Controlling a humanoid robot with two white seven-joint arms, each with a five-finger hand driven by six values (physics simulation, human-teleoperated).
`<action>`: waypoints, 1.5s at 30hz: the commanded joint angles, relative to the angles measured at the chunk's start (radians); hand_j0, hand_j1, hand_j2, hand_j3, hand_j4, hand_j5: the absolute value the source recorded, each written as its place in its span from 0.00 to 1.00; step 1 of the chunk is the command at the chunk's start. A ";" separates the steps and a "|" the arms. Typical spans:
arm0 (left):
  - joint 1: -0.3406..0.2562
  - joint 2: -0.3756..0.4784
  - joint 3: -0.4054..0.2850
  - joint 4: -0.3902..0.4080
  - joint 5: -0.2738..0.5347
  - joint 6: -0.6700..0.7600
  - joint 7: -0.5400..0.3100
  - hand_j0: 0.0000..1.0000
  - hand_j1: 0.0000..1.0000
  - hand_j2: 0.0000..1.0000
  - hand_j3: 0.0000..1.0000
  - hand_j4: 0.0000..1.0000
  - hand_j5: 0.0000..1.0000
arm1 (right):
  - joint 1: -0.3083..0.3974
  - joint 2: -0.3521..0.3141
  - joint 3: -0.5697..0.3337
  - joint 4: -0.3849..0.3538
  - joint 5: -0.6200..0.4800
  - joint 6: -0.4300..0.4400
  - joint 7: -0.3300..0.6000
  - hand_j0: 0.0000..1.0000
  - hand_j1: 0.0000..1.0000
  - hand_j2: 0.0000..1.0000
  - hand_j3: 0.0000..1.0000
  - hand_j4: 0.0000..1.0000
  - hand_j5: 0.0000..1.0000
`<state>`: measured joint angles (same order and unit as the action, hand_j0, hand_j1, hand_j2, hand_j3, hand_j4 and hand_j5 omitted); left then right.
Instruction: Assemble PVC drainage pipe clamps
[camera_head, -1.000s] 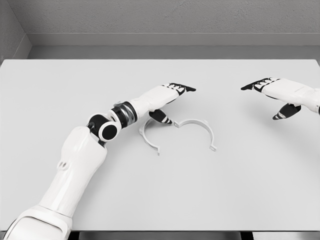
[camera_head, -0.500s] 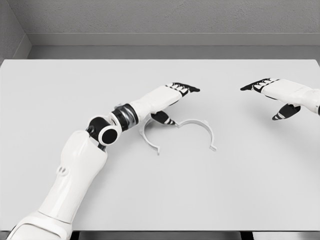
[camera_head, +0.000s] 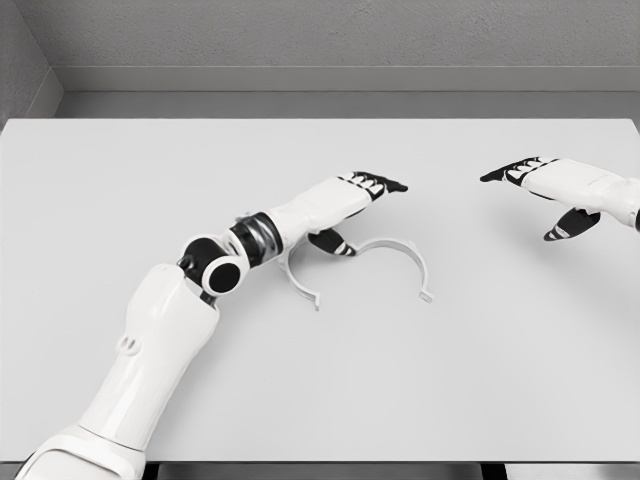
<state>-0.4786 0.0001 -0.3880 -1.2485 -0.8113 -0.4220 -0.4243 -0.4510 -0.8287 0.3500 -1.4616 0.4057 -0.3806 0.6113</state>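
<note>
Two white half-ring clamp pieces lie flat on the white table, almost touching where their upper ends meet. The left clamp half is partly hidden under my left hand. The right clamp half arches open toward the front. My left hand hovers over the left piece with fingers stretched out and thumb hanging down near the junction, holding nothing. My right hand floats at the far right, well apart from the clamps, fingers extended and thumb down, empty.
A grey wall runs behind the table's far edge. The table's front edge lies along the bottom of the view.
My left hand has slid a little to the right and forward over the left clamp half. The right hand has barely shifted. Both clamp pieces stay in place.
</note>
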 joint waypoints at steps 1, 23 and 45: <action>0.000 0.000 -0.003 0.004 0.006 0.005 0.001 1.00 1.00 1.00 1.00 1.00 1.00 | 0.000 -0.001 0.000 0.000 -0.004 0.002 0.000 1.00 1.00 1.00 1.00 1.00 1.00; -0.021 0.000 -0.040 0.054 0.004 0.006 0.002 1.00 1.00 1.00 1.00 1.00 1.00 | -0.002 -0.001 -0.002 0.001 -0.002 0.002 0.000 1.00 1.00 1.00 1.00 1.00 1.00; -0.089 0.000 -0.042 0.127 0.004 0.008 0.002 1.00 1.00 1.00 1.00 1.00 1.00 | -0.002 -0.001 -0.002 0.006 0.001 0.002 0.000 1.00 1.00 1.00 1.00 1.00 1.00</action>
<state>-0.5737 0.0001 -0.4289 -1.1255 -0.8125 -0.4153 -0.4224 -0.4525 -0.8287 0.3485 -1.4567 0.4098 -0.3803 0.6113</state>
